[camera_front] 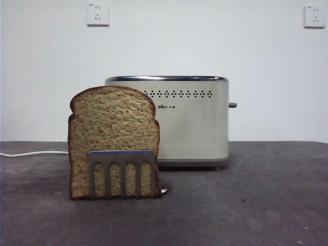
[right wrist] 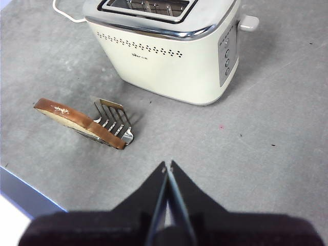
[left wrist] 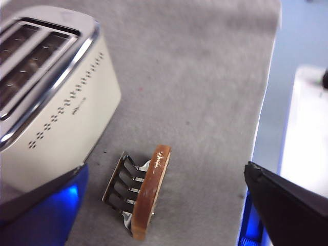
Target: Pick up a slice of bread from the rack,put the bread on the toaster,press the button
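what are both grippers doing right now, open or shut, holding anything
Left gripper: open, holding nothing, above the grey table.
Right gripper: shut, empty, above the table.

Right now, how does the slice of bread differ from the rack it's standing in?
The slice of bread is tan, speckled and dark-crusted, while the rack is shiny silver metal. The slice of bread is solid with a rounded top; the rack has flat prongs with arched gaps. The slice of bread rises far above the low rack. Both stand upright on the table in front of the toaster.
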Controlling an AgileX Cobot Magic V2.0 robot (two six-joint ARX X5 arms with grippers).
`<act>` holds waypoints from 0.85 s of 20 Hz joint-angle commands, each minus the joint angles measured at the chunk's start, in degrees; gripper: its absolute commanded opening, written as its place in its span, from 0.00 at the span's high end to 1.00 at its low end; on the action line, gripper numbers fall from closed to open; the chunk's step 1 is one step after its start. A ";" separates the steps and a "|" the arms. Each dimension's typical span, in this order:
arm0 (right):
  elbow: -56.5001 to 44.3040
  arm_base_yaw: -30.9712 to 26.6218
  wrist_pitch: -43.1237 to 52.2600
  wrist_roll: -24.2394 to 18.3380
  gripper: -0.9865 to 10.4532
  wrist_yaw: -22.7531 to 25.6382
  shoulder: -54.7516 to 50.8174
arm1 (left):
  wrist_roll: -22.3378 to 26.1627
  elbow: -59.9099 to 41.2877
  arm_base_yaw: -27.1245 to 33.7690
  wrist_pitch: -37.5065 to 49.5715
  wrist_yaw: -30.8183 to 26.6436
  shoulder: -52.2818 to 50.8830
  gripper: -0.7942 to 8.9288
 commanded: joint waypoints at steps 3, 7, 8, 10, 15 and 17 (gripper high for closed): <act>0.02 0.17 -0.04 -0.48 0.92 -0.17 -0.02 | 7.82 1.14 -7.19 -0.09 -8.31 9.38 0.31; 0.02 0.17 -0.04 -0.48 0.92 -0.17 -0.02 | 10.36 1.14 -9.97 -0.09 -12.59 17.07 0.31; 0.02 0.17 -0.04 -0.50 0.92 -0.17 -0.02 | 10.51 1.14 -10.32 0.15 -13.51 18.78 0.31; 0.02 0.17 -0.04 -0.50 0.92 -0.17 -0.02 | 12.15 1.14 -10.49 0.13 -15.41 21.42 0.31; 0.02 0.17 -0.04 -0.48 0.92 -0.15 -0.02 | 13.14 1.14 -10.64 0.57 -16.72 24.96 0.40; 0.02 0.17 -0.02 -0.50 0.92 -0.15 -0.02 | 13.14 1.14 -10.64 0.94 -16.66 24.96 0.61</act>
